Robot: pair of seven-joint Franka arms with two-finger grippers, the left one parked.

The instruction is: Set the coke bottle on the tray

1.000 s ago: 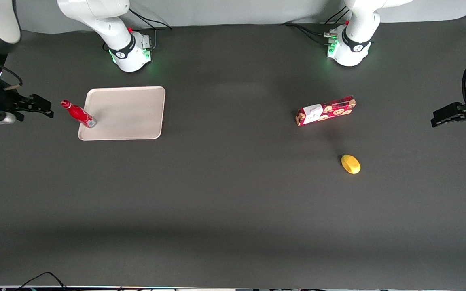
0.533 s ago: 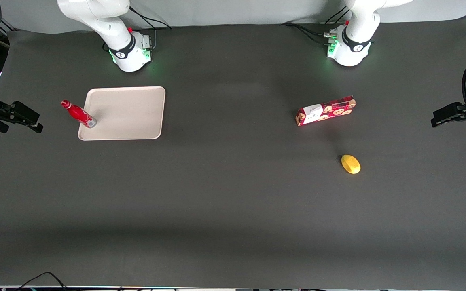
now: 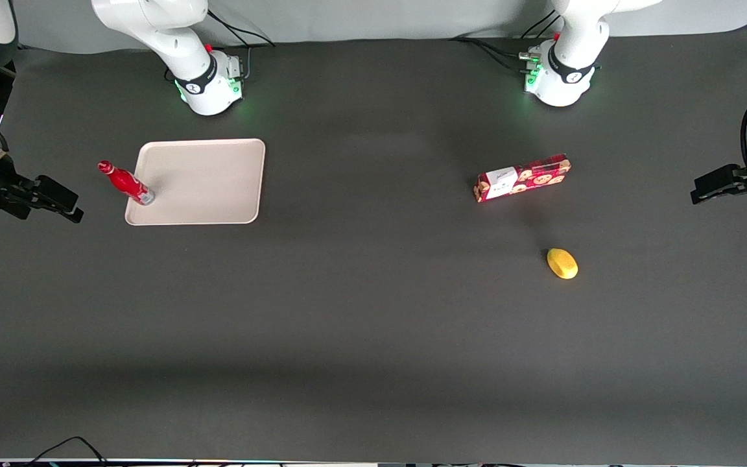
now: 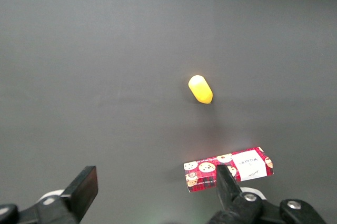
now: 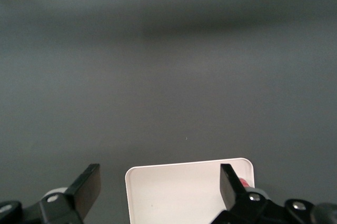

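The coke bottle (image 3: 125,183) is seen on the tray (image 3: 205,188), its silvery base set just inside the tray edge nearest the working arm's end of the worktop (image 3: 373,337). In the front view it is drawn as leaning: base on the tray, red cap out over the tray rim twd the working arm's end and slightly farther from the front camera. Whether it stands upright or lies tilted can't be settled from this view; its long axis runs base-to-cap along that diagonal.

The hand (image 3: 65,204) is held apart from the bottle, w/ bare worktop between them, twd the working arm's end and a bit nearer the front camera than the bottle. Nothing is gripped. The fingers (image 5: 88,184) are spread wide in the right wrist view, w/ the tray (image 5: 179,192) seen between them and a small bit of red from the bottle (image 5: 243,183) just beside one finger.

The hand is carried high, fingertips aimed nearly straight down, w/ the wrist and arm body running off the edge of the front view.

Twd the parked arm's end, well apart from the tray, a red cookie box (image 3: 521,178) is lying flat, and a yellow lemon-like item (image 3: 562,264) is lying nearer the front camera than the box.
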